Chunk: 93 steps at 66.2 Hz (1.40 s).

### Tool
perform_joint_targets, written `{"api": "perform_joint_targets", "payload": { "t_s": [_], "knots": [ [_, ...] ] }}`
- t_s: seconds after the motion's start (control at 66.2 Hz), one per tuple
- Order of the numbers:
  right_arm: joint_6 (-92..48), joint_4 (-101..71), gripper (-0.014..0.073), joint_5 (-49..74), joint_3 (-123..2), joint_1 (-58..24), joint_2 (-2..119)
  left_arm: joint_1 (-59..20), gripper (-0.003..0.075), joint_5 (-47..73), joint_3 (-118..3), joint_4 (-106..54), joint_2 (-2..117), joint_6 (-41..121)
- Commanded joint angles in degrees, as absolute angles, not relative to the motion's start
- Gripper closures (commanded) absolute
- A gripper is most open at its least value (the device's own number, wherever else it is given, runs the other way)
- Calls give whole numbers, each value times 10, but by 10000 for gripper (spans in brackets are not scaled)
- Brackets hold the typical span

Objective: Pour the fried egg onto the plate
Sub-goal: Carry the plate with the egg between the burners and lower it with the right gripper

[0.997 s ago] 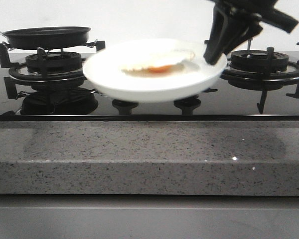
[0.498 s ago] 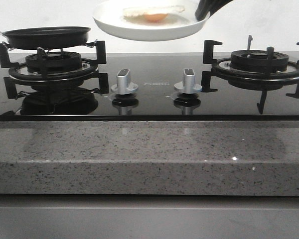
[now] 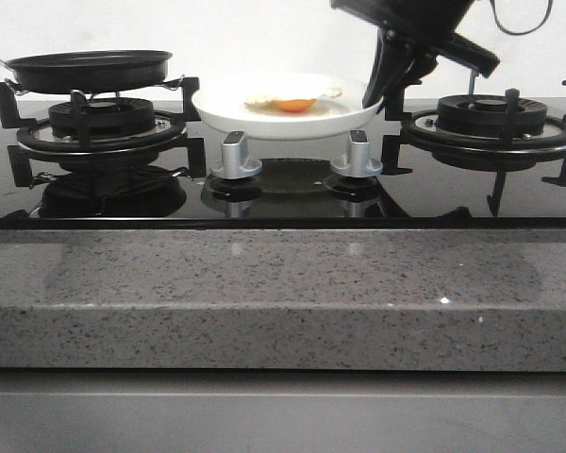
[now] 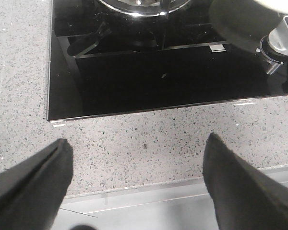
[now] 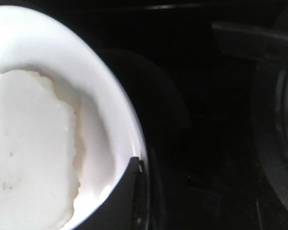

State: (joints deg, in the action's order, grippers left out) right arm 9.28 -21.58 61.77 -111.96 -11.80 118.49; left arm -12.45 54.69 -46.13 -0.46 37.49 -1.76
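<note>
The white plate point(image 3: 288, 118) hangs level just above the black glass hob, behind the two silver knobs. The fried egg point(image 3: 294, 102) with its orange yolk lies on it. My right gripper point(image 3: 385, 83) is shut on the plate's right rim. In the right wrist view the plate point(image 5: 103, 110) fills one side, the egg's pale white point(image 5: 31, 153) lies in it, and my fingers point(image 5: 137, 191) clamp the rim. My left gripper point(image 4: 137, 177) is open and empty over the granite counter's front edge; it is out of the front view.
A black frying pan point(image 3: 90, 68) sits on the left burner point(image 3: 99, 123). The right burner point(image 3: 491, 118) is bare, just right of my right arm. Two silver knobs point(image 3: 234, 156) point(image 3: 357, 156) stand below the plate. The hob's corner point(image 4: 55, 117) and a knob point(image 4: 284, 38) show in the left wrist view.
My right gripper lifted the plate with the egg high, then lowered it back to just above the hob behind the knobs. The pan has not moved.
</note>
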Motion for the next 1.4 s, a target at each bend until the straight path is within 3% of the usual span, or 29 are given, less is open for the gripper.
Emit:
{"api": "perform_joint_targets", "payload": {
  "t_s": [0.0,1.208,1.269,1.389],
  "knots": [
    [95,-235,702,608,-1142,-113,1151,-128,166,509,-475,-5,377,-24],
    [120,-196,696,621,-1142,-106,1168,-128,166,509,-475,-5,377,-24],
    [120,-196,661,621,-1142,-106,1168,-128,166,509,-475,-5,377,-24],
    [120,-196,491,613,-1142,-106,1168,-128,166,509,-475,-5,377,-24]
  ]
}}
